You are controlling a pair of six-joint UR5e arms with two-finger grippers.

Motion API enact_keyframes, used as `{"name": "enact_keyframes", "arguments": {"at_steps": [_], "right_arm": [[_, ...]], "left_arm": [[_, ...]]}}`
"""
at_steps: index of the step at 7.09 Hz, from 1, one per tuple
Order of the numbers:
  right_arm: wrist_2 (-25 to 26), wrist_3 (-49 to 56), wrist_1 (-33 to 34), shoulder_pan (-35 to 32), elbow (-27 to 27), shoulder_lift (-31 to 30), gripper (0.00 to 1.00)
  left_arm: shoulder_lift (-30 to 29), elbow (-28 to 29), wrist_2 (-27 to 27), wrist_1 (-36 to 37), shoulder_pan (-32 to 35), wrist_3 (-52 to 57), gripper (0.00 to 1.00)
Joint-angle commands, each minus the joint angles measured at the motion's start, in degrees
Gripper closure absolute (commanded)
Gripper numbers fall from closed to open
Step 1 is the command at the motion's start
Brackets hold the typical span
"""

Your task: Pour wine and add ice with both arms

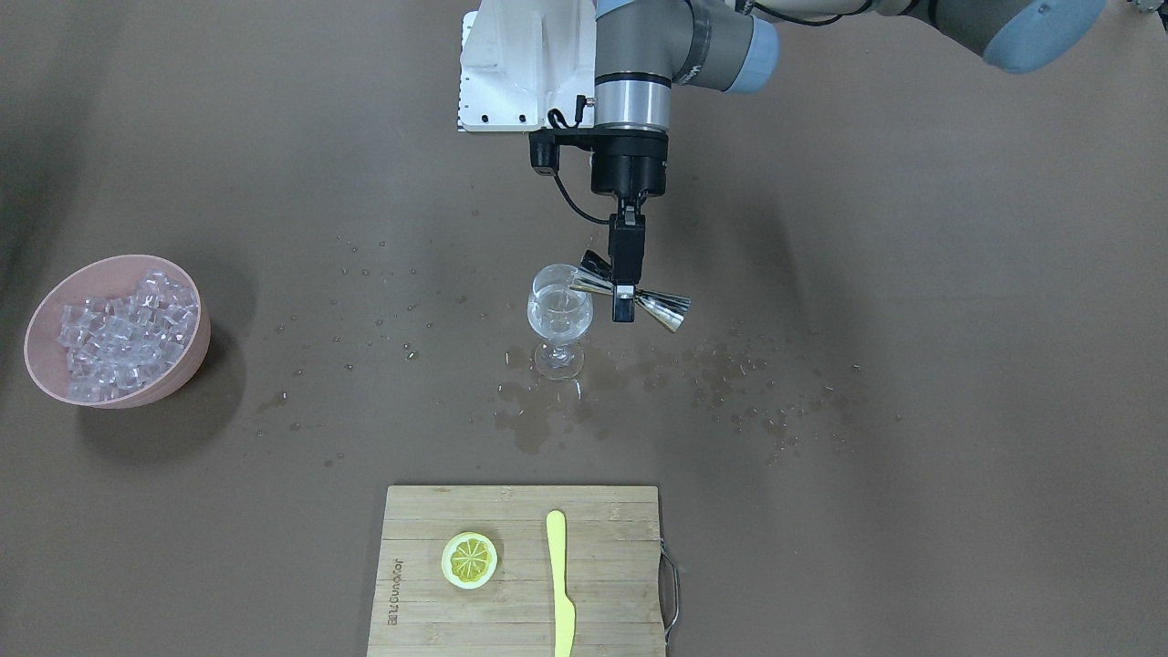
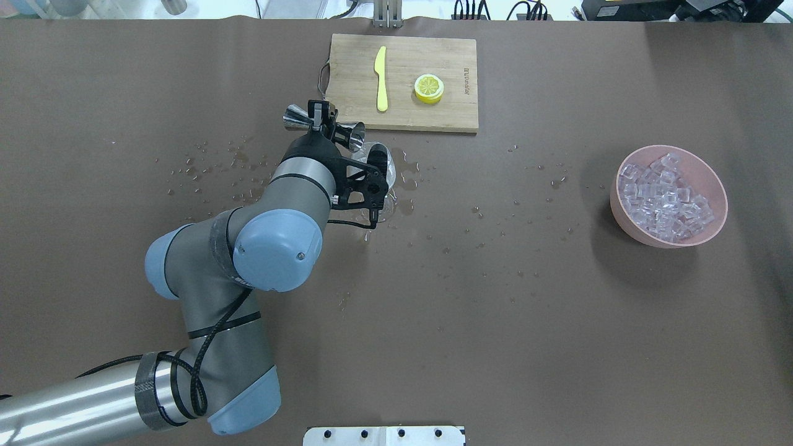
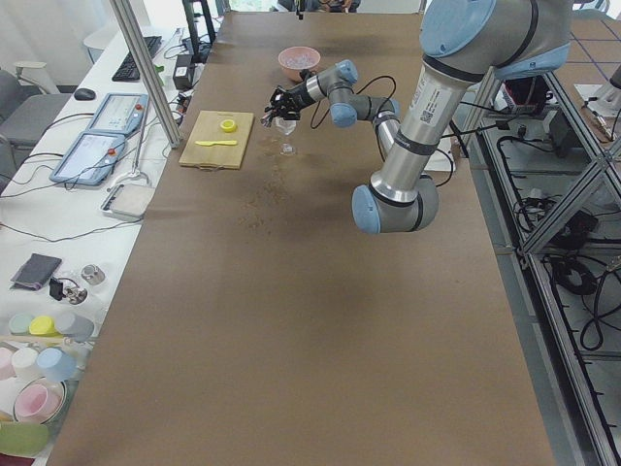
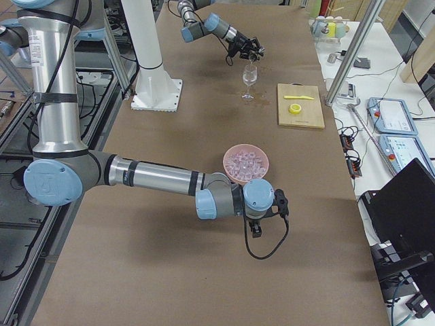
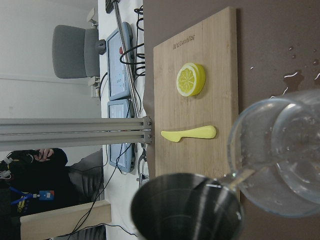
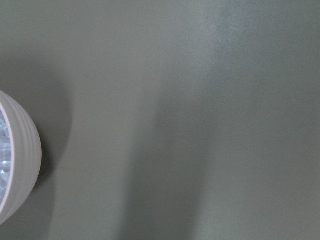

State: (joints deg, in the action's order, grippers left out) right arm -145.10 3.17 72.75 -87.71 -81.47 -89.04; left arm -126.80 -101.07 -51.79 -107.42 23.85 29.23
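My left gripper [image 1: 624, 297] is shut on the waist of a steel jigger [image 1: 666, 308], held on its side with one mouth tipped over the rim of a clear stemmed glass [image 1: 559, 315]. In the left wrist view a thin stream of wine [image 5: 240, 176] runs from the jigger [image 5: 187, 207] into the glass [image 5: 280, 150]. A little clear liquid sits in the glass. The ice [image 1: 123, 333] is heaped in a pink bowl [image 1: 187, 365]. My right gripper [image 4: 255, 231] hangs just beside that bowl [image 4: 246, 163]; I cannot tell whether it is open.
A bamboo cutting board [image 1: 602, 566] holds a lemon half [image 1: 469, 559] and a yellow knife [image 1: 559, 584]. Spilled drops and a wet patch [image 1: 538, 411] surround the glass foot. The white mounting base [image 1: 511, 73] is behind the glass.
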Motion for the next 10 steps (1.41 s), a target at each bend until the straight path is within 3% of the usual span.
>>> {"name": "enact_keyframes", "arguments": {"at_steps": [1, 4, 5, 6, 7, 8, 10], "right_arm": [[0.0, 0.0, -0.1, 0.0, 0.0, 0.0, 0.00], [0.0, 0.0, 0.0, 0.0, 0.0, 0.2, 0.00], [0.0, 0.0, 0.0, 0.0, 0.0, 0.2, 0.00], [0.0, 0.0, 0.0, 0.0, 0.0, 0.4, 0.00], [0.1, 0.0, -0.1, 0.0, 0.0, 0.5, 0.00], [0.2, 0.0, -0.1, 0.0, 0.1, 0.6, 0.00], [0.7, 0.2, -0.2, -0.1, -0.2, 0.6, 0.00]], "left_arm": [[0.1, 0.3, 1.0, 0.0, -0.1, 1.5, 1.00], [-0.7, 0.3, 1.6, 0.1, -0.3, 3.7, 1.00], [0.5, -0.1, 1.6, -4.5, -0.4, -6.4, 1.00], [5.7, -0.2, 1.6, -13.4, -0.3, -15.1, 1.00], [9.2, -0.3, 1.8, -22.8, 1.4, -16.2, 1.00], [13.8, -0.1, 1.7, -26.7, 4.9, -24.9, 1.00], [22.1, 1.5, 1.2, -26.3, 6.8, -59.4, 1.00]]}}
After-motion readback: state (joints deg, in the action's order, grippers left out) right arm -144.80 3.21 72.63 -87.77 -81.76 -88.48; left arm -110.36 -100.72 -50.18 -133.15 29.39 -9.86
